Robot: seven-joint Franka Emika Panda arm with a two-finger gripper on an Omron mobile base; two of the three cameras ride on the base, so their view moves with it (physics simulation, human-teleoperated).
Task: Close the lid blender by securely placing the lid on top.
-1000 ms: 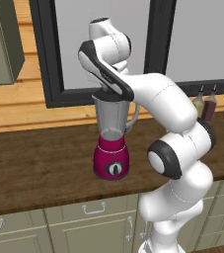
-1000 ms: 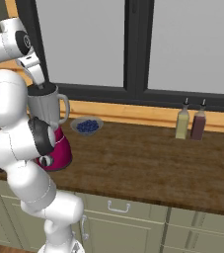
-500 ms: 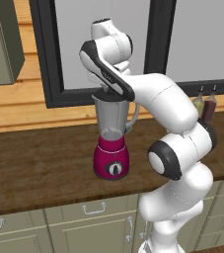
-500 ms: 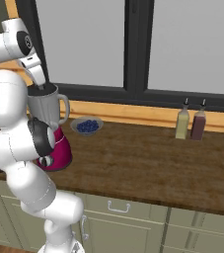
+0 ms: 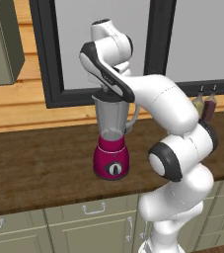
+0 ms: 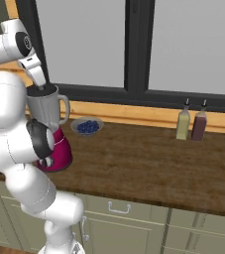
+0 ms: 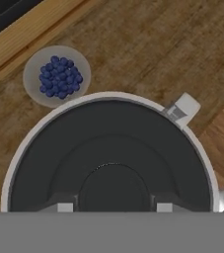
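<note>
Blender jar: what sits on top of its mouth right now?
The dark lid fills the mouth of the blender jar, its pale rim showing all round. The tool is shut on the lid's raised centre. The jar's inside is covered by the lid.

Dark round lid (image 7: 111,158) seated level in jar mouth; magenta-based blender (image 5: 112,143) upright on counter

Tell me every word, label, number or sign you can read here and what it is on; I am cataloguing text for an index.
None can be read.
The blender dial: black and white, no readable marks.
The two bottles: no legible labels.
The lid and the bowl of blueberries: plain.
</note>
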